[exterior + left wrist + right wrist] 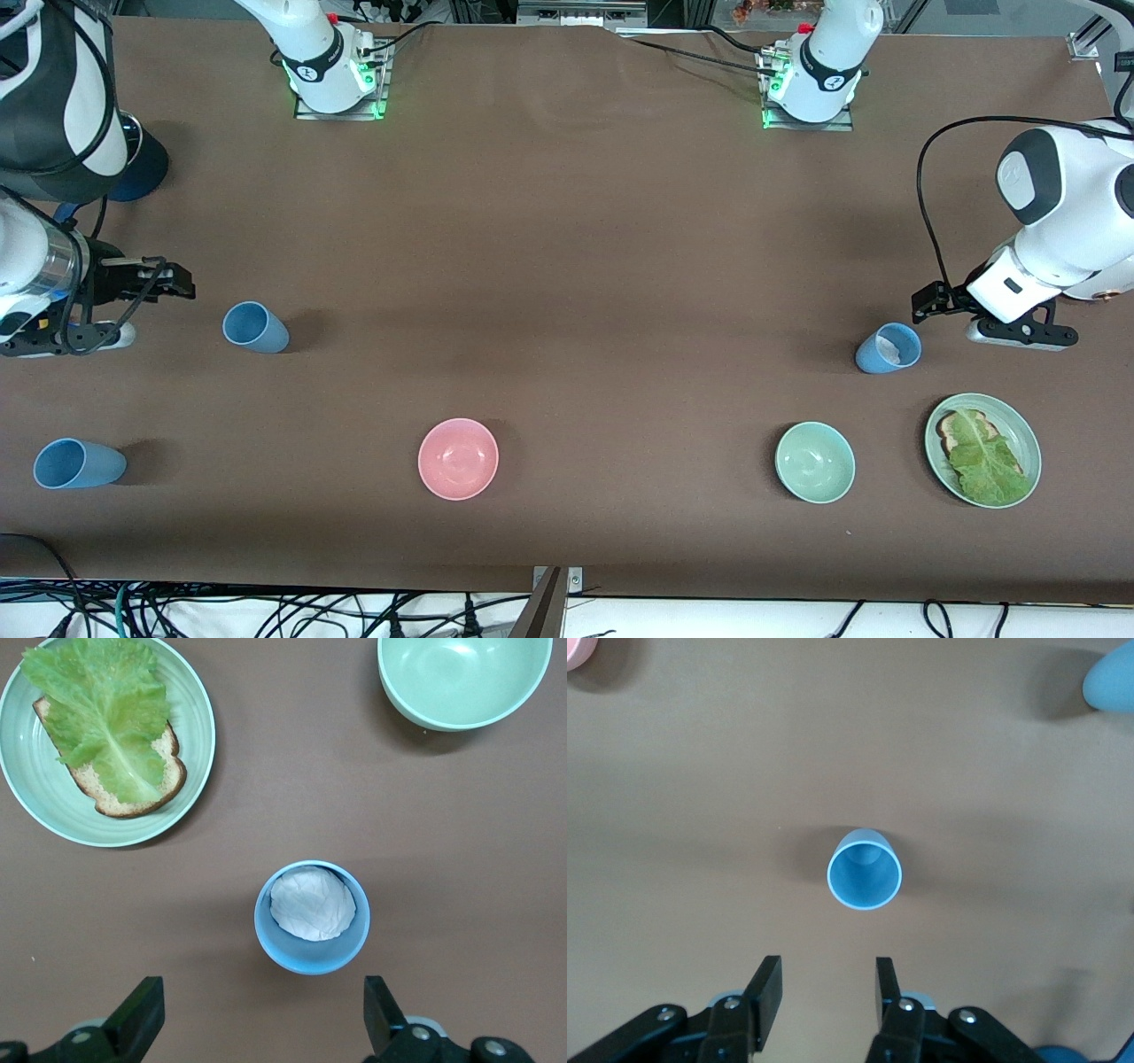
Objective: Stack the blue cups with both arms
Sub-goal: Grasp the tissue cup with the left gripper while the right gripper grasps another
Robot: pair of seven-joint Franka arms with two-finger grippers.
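Tabletop: brown, bearing all items. Left gripper: held over the tabletop at the left arm's end, jaws spread wide and empty. Right gripper: held over the tabletop at the right arm's end, jaws parted a little and empty. Green plate: carried toast topped with a lettuce leaf, lay past the cup ahead of the left jaws. Pink bowl: stood near mid-table, well apart from both sets of jaws. Green bowl: empty, lay beside the plate, also past that cup. Blue cup with white filling: upright, stood just ahead of the open left jaws, not touching them. Empty blue cup: upright, stood just ahead of the right jaws, apart from them. Third blue cup: stood off to one side of the right jaws, nearer the front camera.
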